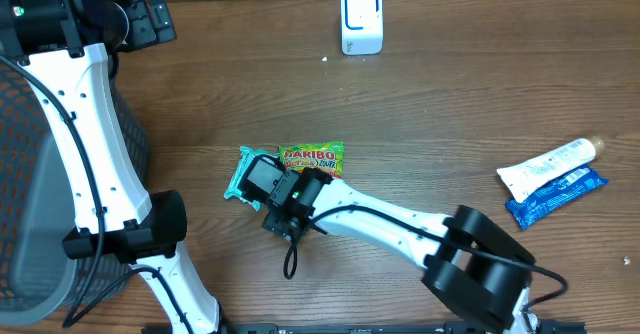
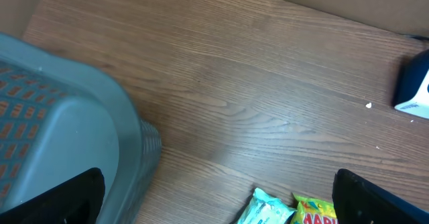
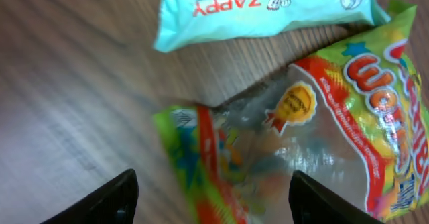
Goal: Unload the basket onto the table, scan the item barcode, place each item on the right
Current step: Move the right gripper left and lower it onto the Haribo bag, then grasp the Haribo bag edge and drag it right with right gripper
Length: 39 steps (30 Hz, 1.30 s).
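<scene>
Fingers (image 3: 117, 200) of the right gripper (image 3: 211, 198) apart, straddling gummy bag (image 3: 322, 117).
Left gripper (image 2: 214, 204) spread wide; teal packet (image 3: 268, 9) just beside bag.

A brown wood-grain table (image 1: 450, 94) lies under even light, a grey mesh basket (image 1: 18, 174) at its left edge.

On your left a grey mesh basket (image 1: 25, 174) sits at the edge of the wooden surface (image 1: 450, 94). Far right, you have a white tube (image 1: 548, 165) with a blue packet (image 1: 557, 197) just beside it. A teal Zappy pack (image 1: 243, 171) lies mid-surface, well apart from both.
</scene>
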Each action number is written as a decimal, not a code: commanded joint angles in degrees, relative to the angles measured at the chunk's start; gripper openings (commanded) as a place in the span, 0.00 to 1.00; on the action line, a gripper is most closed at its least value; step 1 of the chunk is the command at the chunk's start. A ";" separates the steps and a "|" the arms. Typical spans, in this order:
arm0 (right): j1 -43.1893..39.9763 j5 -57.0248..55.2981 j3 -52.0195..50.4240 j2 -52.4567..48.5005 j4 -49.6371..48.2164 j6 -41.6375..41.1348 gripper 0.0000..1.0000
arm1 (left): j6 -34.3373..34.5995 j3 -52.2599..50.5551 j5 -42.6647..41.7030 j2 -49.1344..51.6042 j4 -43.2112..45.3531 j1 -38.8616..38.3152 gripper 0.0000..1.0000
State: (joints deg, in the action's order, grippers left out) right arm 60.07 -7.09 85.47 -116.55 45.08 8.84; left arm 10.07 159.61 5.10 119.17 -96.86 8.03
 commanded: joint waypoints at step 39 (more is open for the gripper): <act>-19.32 62.82 26.25 1.66 28.74 2.91 0.04 | -1.09 -0.24 -0.46 0.52 0.07 0.31 1.00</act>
State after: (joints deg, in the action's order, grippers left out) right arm 45.93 30.92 110.13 -118.43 73.78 11.97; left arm 10.07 159.61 5.10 119.17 -96.86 8.03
